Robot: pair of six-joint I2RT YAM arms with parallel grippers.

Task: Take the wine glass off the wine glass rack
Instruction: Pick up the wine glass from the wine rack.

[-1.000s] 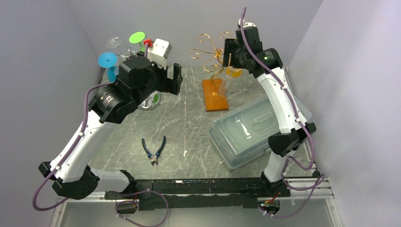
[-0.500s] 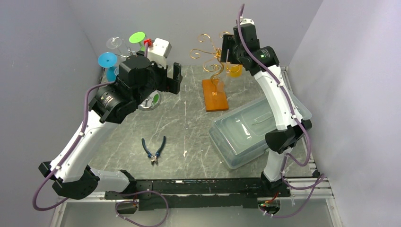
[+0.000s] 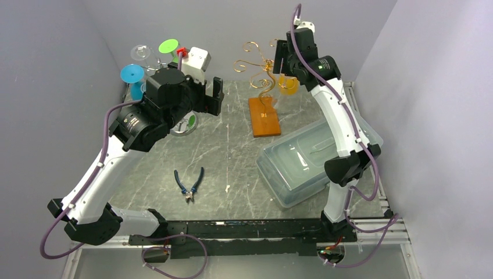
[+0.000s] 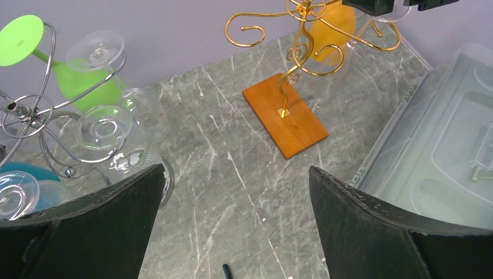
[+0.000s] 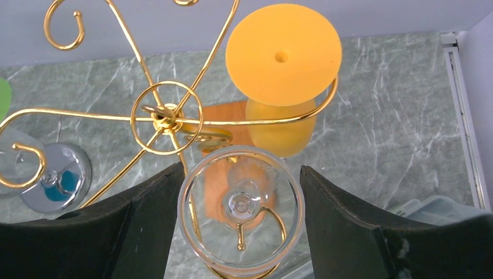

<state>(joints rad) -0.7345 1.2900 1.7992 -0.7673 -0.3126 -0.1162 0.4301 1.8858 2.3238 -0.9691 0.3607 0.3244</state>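
A gold wire wine glass rack (image 3: 258,67) stands on an orange wooden base (image 3: 264,116) at the back of the table. A yellow glass (image 5: 282,52) and a clear wine glass (image 5: 241,209) hang upside down from it. My right gripper (image 5: 242,167) is above the rack (image 5: 165,113), its two fingers pressed against opposite edges of the clear glass's round foot. A gold hook still curls round the stem. My left gripper (image 3: 212,93) is open and empty, held above the table left of the rack (image 4: 290,64).
A silver rack (image 3: 157,64) with green, blue and clear glasses stands at the back left. A clear lidded bin (image 3: 317,160) lies at the right. Blue-handled pliers (image 3: 189,185) lie near the front.
My right gripper has shifted a little back at the top of the gold rack. The left arm has not moved.
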